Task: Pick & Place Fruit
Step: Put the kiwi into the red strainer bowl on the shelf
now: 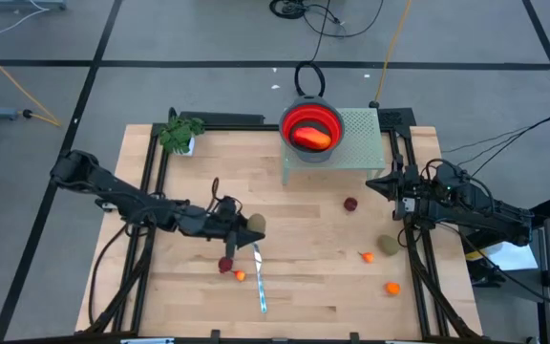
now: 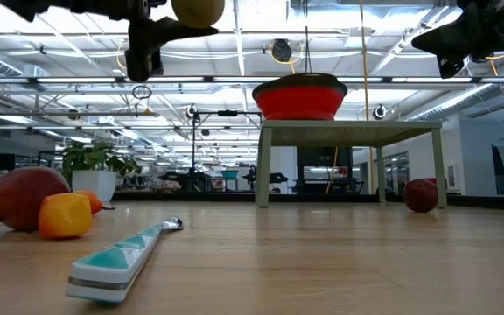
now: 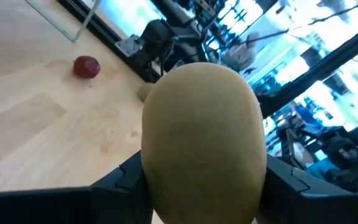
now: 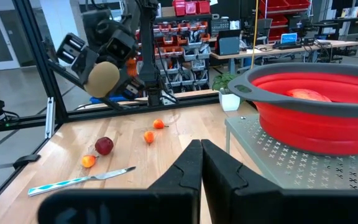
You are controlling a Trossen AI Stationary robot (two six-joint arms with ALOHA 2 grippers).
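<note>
Fruit sorting, early stage: one orange-red piece (image 1: 312, 137) is lying in the red bowl (image 1: 289, 119), the left gripper (image 1: 242, 226) fingers are clamping an olive-brown oval (image 1: 255, 225) above the worktop (image 1: 313, 287), right gripper (image 1: 378, 182) fingers are resting closed, remaining fruit is awaiting collection.

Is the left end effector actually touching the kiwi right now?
Touching. In the left wrist view the kiwi sits clamped between the left end effector's fingers, with no gap on either side.

A robotics lab or workshop. Red parts bins (image 4: 188, 7) fill shelves behind the wooden table (image 1: 313, 277). Monitors on desks (image 4: 289, 38), cables across the tiled floor (image 1: 160, 86).
</note>
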